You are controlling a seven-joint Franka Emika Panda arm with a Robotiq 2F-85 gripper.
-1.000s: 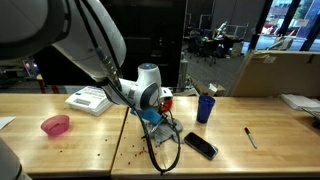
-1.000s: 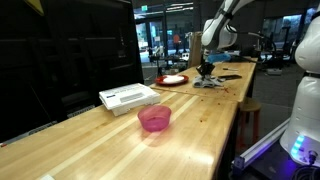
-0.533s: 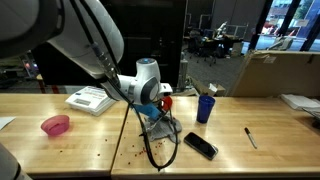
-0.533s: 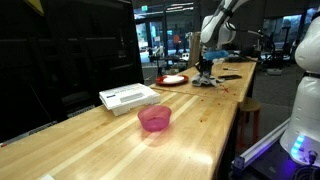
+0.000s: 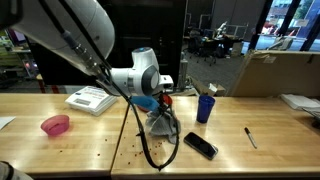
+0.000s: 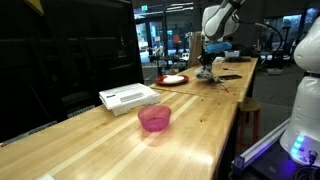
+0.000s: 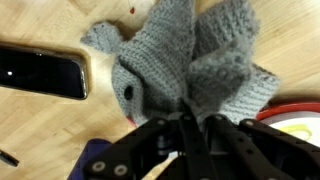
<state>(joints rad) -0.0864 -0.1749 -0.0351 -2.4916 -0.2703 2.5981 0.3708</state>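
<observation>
My gripper [image 5: 157,104] is shut on a grey knitted cloth [image 5: 160,121] and holds it hanging above the wooden table [image 5: 90,140]. In the wrist view the black fingers [image 7: 186,108] pinch the top of the grey knitted cloth [image 7: 170,60], which fills the middle of the picture. The gripper [image 6: 205,66] and the hanging cloth [image 6: 205,74] also show small at the table's far end in an exterior view. Whether the cloth's lower edge still touches the table I cannot tell.
A black phone [image 5: 200,146] [image 7: 40,75] lies near the cloth. A blue cup [image 5: 205,107], a pen [image 5: 250,137], a red-rimmed plate [image 6: 172,80] [image 7: 300,112], a white box [image 5: 90,99] [image 6: 128,97] and a pink bowl [image 5: 56,125] [image 6: 154,118] are on the table.
My gripper has risen and turned, pulling the grey knitted cloth up from the table; the arm has swung higher. The other things have not moved.
</observation>
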